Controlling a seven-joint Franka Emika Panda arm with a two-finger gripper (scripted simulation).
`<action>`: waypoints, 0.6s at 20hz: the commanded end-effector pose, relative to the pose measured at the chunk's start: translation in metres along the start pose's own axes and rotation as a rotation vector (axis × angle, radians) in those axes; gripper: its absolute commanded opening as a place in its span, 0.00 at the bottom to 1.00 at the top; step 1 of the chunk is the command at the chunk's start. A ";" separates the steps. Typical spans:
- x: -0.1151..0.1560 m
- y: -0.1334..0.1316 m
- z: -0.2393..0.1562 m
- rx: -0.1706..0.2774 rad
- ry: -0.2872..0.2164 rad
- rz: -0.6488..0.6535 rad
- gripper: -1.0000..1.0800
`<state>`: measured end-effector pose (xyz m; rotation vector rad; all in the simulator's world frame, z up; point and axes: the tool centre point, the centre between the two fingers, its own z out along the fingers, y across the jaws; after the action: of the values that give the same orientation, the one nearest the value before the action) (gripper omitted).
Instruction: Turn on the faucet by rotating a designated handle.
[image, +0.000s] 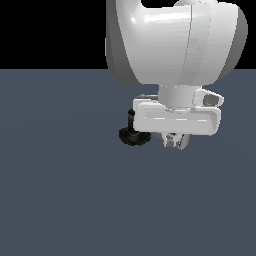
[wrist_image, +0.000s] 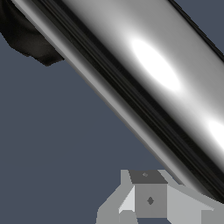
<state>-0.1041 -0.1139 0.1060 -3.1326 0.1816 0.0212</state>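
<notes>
The faucet's black ribbed round base (image: 133, 136) sits on the grey floor, with its short black elbow (image: 131, 117) rising just beside my hand. My gripper (image: 176, 141) hangs fingers-down to the exterior view's right of the base, its fingers close together with nothing between them. In the exterior view the handle is mostly hidden behind my white hand. The wrist view shows the handle (wrist_image: 148, 74) as a shiny silver bar running diagonally, very close to the camera and right against my fingers (wrist_image: 150, 200). A black part of the faucet (wrist_image: 26, 39) shows in one corner.
The large white arm link (image: 175, 40) fills the upper middle of the exterior view. A plain grey floor (image: 60, 190) spreads around the faucet.
</notes>
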 end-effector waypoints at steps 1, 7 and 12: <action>0.014 0.004 0.000 -0.001 0.011 -0.009 0.00; 0.032 0.021 -0.001 -0.001 0.011 -0.005 0.00; 0.046 0.035 -0.001 -0.002 0.012 -0.003 0.00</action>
<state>-0.0727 -0.1533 0.1060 -3.1330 0.1950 0.0173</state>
